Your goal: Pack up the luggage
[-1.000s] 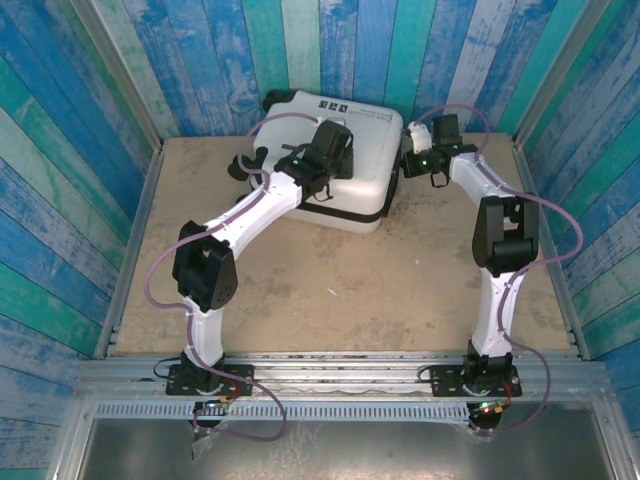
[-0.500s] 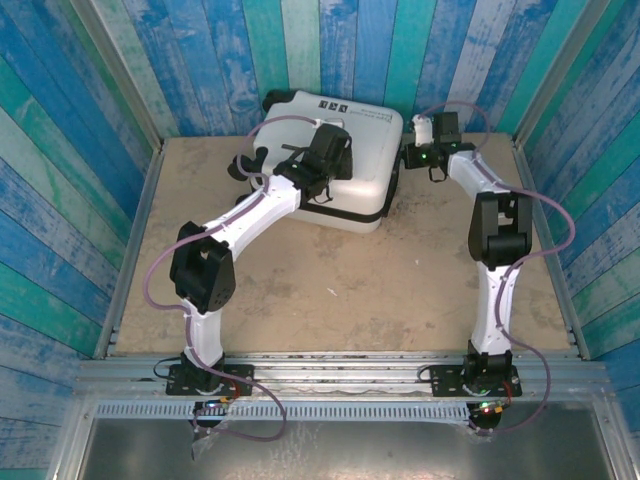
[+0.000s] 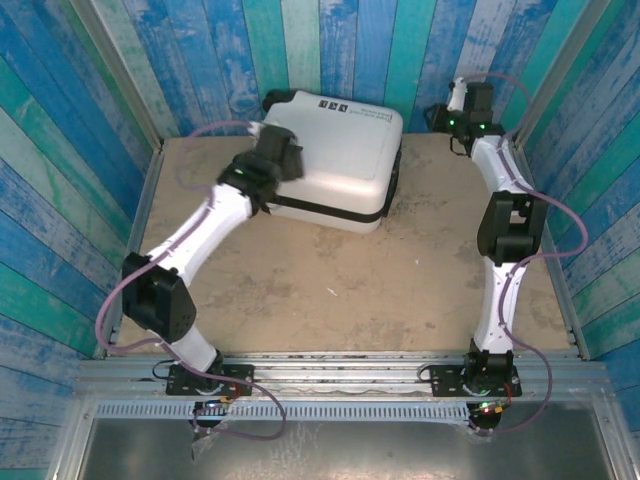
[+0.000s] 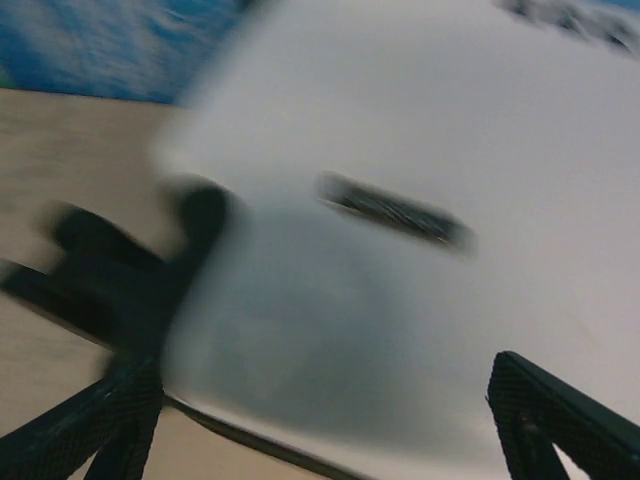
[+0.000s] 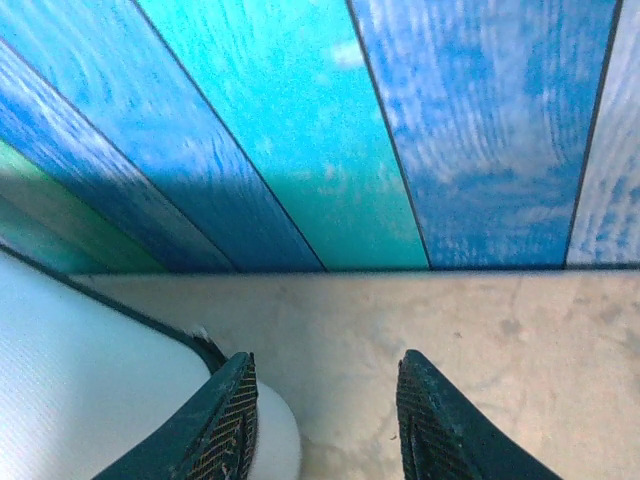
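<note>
Luggage (image 3: 330,160) lay closed and flat on the table (image 3: 330,280), toward the back wall (image 3: 300,40) and a little left of centre. Its white shell faced up, with small black labels (image 3: 330,107) near the far edge. A black zipper band (image 3: 320,210) ran along its near side.

The left gripper (image 4: 330,440) hung at the case's left end, its 2 fingers (image 4: 100,420) spread wide with nothing pinched. In the left wrist view the blurred shell sat just beyond the tips, with a dark slot (image 4: 395,212) in it and a black blurred shape (image 4: 120,280) at its left. Whether the fingers touched the shell could not be told.

The right gripper (image 5: 325,400) stood near the table's back right corner, apart from the case, pointing at the foot of the blue and teal planks (image 5: 400,130). Its 2 fingers were parted, with bare table between them. A rounded white corner of the case showed beside the left one.
</note>
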